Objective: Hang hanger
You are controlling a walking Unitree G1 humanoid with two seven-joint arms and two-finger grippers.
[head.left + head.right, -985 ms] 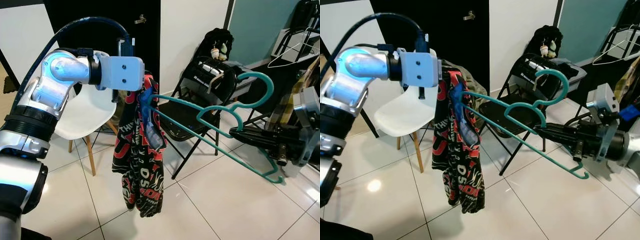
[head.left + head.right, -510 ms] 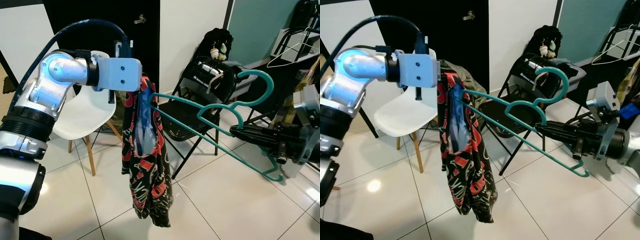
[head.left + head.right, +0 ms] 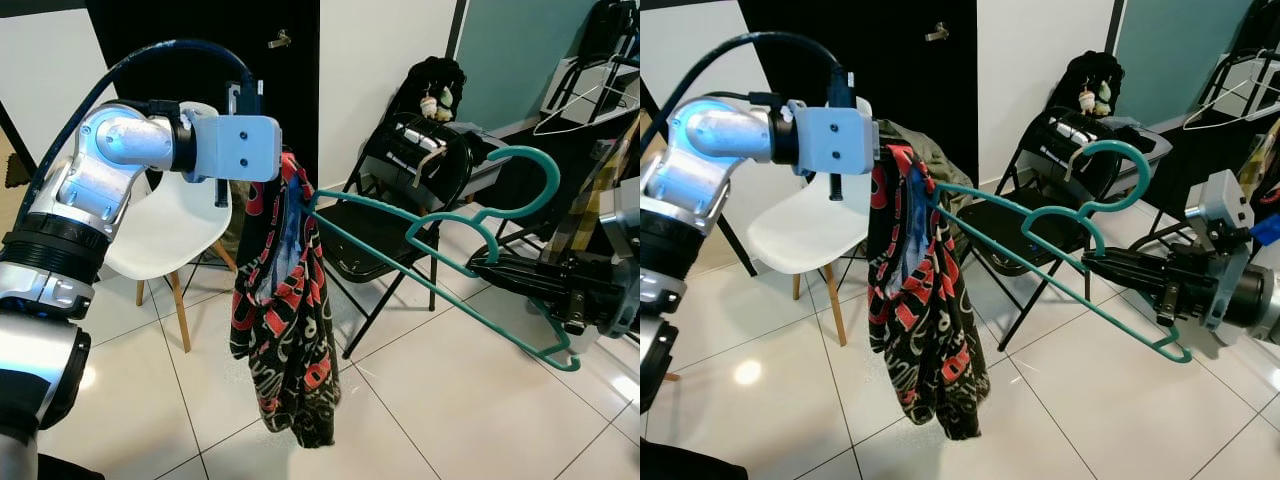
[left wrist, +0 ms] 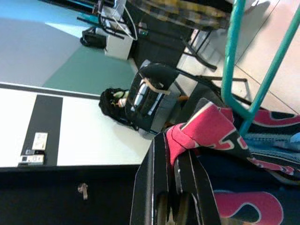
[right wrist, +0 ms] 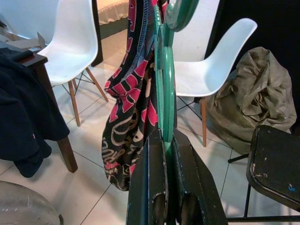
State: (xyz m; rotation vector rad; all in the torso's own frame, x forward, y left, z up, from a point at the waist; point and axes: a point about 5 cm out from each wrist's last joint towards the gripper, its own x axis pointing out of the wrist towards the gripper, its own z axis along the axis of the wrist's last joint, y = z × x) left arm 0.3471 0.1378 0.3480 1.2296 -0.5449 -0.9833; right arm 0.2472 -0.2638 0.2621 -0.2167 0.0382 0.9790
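Left hand [image 4: 171, 154] fingertips buried in garment [image 3: 285, 310] folds; hanger [image 4: 234, 56] top cut off

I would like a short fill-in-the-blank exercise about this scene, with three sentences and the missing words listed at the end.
1. The right gripper is shut on the ____ hanger.
2. The left gripper is shut on the black and red ____, which hangs above the tiled floor.
3. Behind the garment stands a white ____ with wooden legs.

Missing words: teal; garment; chair
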